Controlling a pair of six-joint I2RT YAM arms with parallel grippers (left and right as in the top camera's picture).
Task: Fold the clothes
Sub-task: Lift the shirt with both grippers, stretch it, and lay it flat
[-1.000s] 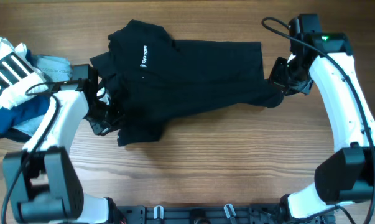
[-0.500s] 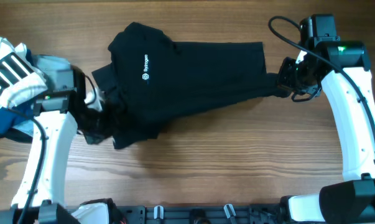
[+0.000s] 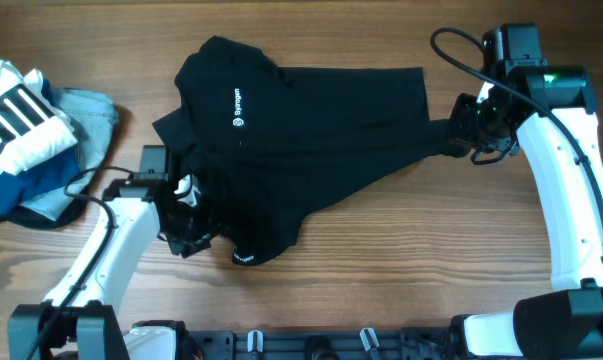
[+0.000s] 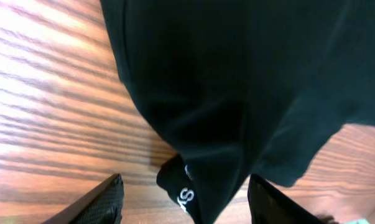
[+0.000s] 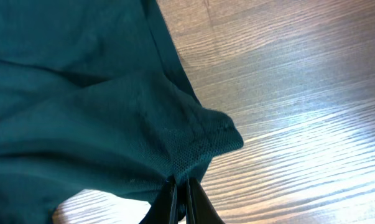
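- Your right pincer [image 5: 180,186] is clamped tight on a corner of the black shirt [image 3: 321,120]. A small puckered fold of fabric is caught between its tips.
- Your left pincer [image 4: 186,186] stands wide apart and holds nothing. A hanging edge of the shirt sits in the gap between its fingers [image 4: 106,200], which are closing on it.
- The shirt lies across the middle of the bench [image 3: 401,260]. It runs from the pinched corner at your right to a bunched mass near your left arm.
- I judge the task to be at an early stage. The shirt is rumpled, with a sleeve tucked under and one edge trailing to a point at the lower left, and no clean fold is made. It looks as if you need to spread it flat, then make every fold.
- The overhead view shows the whole outline, the white chest logo [image 3: 238,100] facing up, and the spare pile at the far left. That pile holds a striped garment [image 3: 11,115] and denim [image 3: 93,112], and it lies apart from the shirt.
- The wrist views miss all that. Only the left one shows the white lettering [image 4: 186,195] on the trailing edge up close. Only the right one shows the mesh weave and how small a bite that pincer has.
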